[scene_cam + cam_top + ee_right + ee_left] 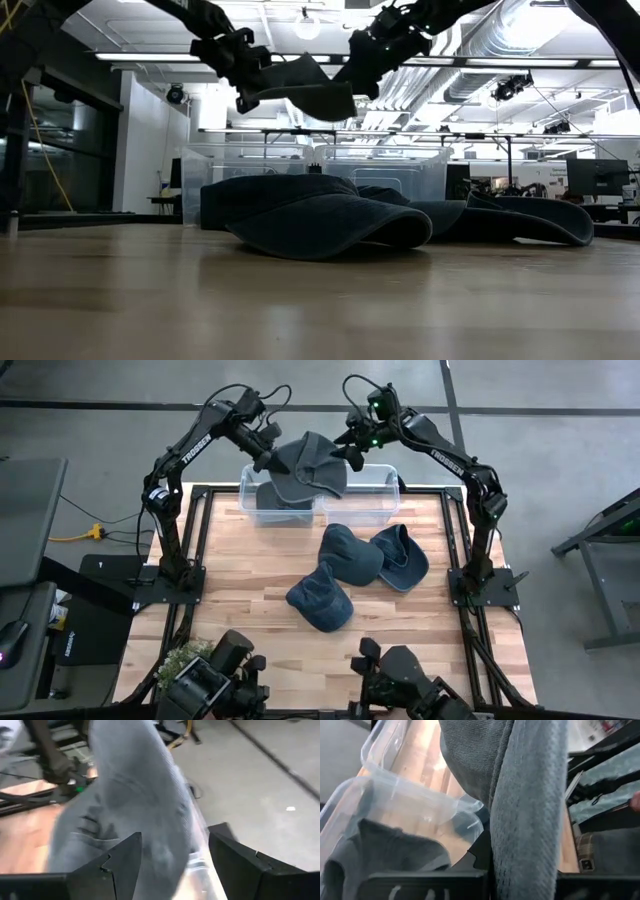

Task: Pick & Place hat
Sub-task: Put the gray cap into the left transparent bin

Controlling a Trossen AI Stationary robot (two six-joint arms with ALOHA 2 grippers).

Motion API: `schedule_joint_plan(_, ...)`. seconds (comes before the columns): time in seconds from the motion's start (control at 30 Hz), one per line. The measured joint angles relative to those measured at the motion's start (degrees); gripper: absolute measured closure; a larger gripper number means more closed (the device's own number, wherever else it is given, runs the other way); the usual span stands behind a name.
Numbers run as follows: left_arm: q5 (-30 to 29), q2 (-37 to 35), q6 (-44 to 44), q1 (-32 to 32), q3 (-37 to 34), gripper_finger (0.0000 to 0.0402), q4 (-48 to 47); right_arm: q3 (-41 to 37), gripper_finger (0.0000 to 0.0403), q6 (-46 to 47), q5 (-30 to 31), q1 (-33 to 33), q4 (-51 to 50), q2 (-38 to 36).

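Your left gripper (266, 459) holds one grey hat (312, 464) in the air, above the two clear plastic bins (375, 508) at the table's far edge. The left fingers are clamped on the hat's left side. The right fingers (117, 862) stand on either side of the cloth; it is not gripped. Another hat (280, 495) lies inside the left bin. Three more hats (352, 553) rest together on the wooden table (240, 550), near the bins.
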Motion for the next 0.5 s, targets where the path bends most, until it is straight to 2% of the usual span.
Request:
schedule_joint_plan(0.1,-1.29,0.0,0.68,-0.67,0.0,0.0396,-0.15,0.0,0.0178,0.78,-2.65,0.64,-0.38,0.27)
schedule_joint_plan(0.33,-3.97,-0.01,1.57,-2.38,0.0,0.0396,-0.12,-0.04,0.0183,0.8,-4.25,2.56,-2.15,0.69)
schedule_joint_plan(0.5,-4.69,0.0,1.57,-2.37,0.02,0.0396,0.06,-0.04,0.0223,1.85,-4.12,3.22,-2.0,0.67)
